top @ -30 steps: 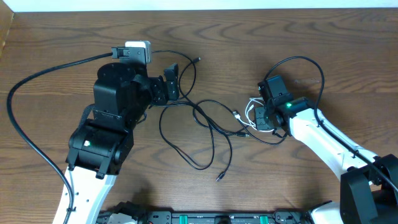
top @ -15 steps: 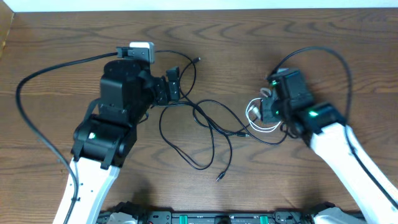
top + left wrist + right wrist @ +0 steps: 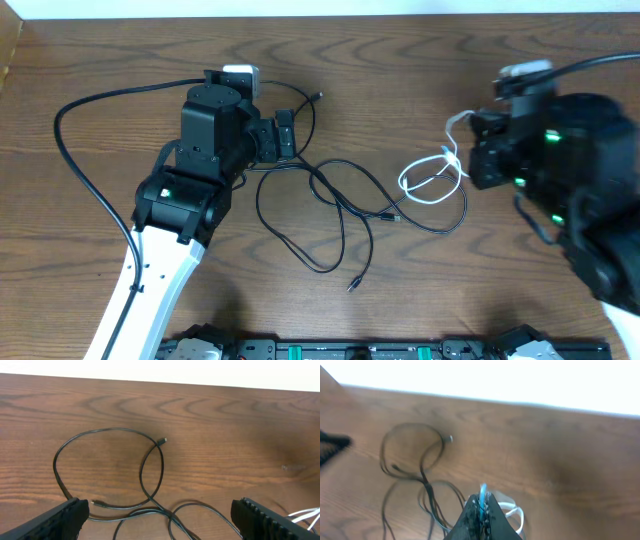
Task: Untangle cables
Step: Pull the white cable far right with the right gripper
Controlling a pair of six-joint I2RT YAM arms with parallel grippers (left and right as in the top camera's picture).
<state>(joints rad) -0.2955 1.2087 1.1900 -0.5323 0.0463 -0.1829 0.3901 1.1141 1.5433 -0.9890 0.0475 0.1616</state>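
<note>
You're pinching the white cable [image 3: 404,183] in the right end effector [image 3: 481,510], likely freeing it from the black cables [image 3: 345,205]; the left end effector [image 3: 160,510] is hanging spread. Next: pull right.

Robotics lab workstation: a wood-grain table [image 3: 420,300] holds a left robot arm [image 3: 165,250] and a right robot arm [image 3: 590,180], with a black equipment rail [image 3: 350,350] along its front edge.

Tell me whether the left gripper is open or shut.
Open. In the left wrist view the left gripper has its fingers far apart at the bottom corners, gripping nothing; black cable lies on the table between them.
</note>
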